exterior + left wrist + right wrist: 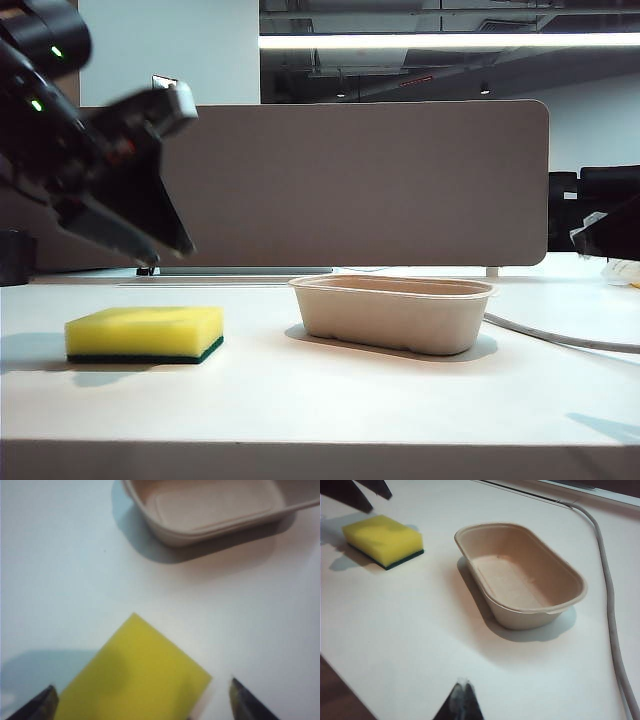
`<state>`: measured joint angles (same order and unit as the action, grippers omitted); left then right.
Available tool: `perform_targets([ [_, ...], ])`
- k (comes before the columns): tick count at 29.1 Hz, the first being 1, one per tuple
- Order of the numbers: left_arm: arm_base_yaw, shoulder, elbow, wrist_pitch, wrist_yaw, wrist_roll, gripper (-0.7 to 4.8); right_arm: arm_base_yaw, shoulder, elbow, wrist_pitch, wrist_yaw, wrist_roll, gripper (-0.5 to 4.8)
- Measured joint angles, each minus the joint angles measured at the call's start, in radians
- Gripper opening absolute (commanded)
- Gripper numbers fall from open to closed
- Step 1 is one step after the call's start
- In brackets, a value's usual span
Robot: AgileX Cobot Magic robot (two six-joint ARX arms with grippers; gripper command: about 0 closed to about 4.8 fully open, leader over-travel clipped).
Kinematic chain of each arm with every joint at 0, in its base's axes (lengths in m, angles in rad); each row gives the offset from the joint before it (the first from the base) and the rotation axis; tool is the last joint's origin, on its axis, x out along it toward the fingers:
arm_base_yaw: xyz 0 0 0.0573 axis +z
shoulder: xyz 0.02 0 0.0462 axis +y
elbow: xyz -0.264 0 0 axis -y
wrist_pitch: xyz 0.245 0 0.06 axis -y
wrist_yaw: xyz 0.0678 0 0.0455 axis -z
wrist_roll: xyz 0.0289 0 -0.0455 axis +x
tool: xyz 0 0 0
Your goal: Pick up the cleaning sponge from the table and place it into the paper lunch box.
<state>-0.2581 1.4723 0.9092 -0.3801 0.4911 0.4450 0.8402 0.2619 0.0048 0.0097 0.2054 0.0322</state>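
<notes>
The yellow cleaning sponge [145,333] lies flat on the white table [320,400], green layer down, left of the beige paper lunch box [395,312]. My left gripper [165,250] hangs blurred above the sponge, clear of it. In the left wrist view the left gripper [142,706] is open, its fingertips [40,707] standing wide to either side of the sponge [135,675], with the lunch box [175,537] beyond. In the right wrist view my right gripper [462,686] is shut and empty, off to the side of the lunch box [520,617] and the sponge [382,537].
A grey-brown divider panel [360,180] stands along the table's back edge. A grey cable [610,610] runs over the table past the box's far side, also seen as the cable [560,338] at the right of the exterior view.
</notes>
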Motion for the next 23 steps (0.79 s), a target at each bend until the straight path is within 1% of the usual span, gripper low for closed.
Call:
perform_targets([
  [2,-0.019,0.029,0.0,0.013,-0.032,-0.007,4.79,0.0,0.0,0.0,0.0,0.0,0.0,-0.05],
  [4,-0.029,0.053,0.0,0.025,-0.041,-0.014,4.79,0.0,0.0,0.0,0.0,0.0,0.0,-0.05],
  [8,-0.03,0.098,0.0,0.024,-0.067,-0.081,4.79,0.0,0.0,0.0,0.0,0.0,0.0,-0.05],
  [10,-0.031,0.103,0.0,0.023,-0.095,-0.1,4.79,0.0,0.0,0.0,0.0,0.0,0.0,-0.05],
  [13,-0.031,0.103,0.0,0.021,-0.121,-0.103,4.79,0.0,0.0,0.0,0.0,0.0,0.0,-0.05],
  [23,-0.031,0.141,0.005,0.0,-0.128,-0.102,4.79,0.0,0.0,0.0,0.0,0.0,0.0,-0.05],
])
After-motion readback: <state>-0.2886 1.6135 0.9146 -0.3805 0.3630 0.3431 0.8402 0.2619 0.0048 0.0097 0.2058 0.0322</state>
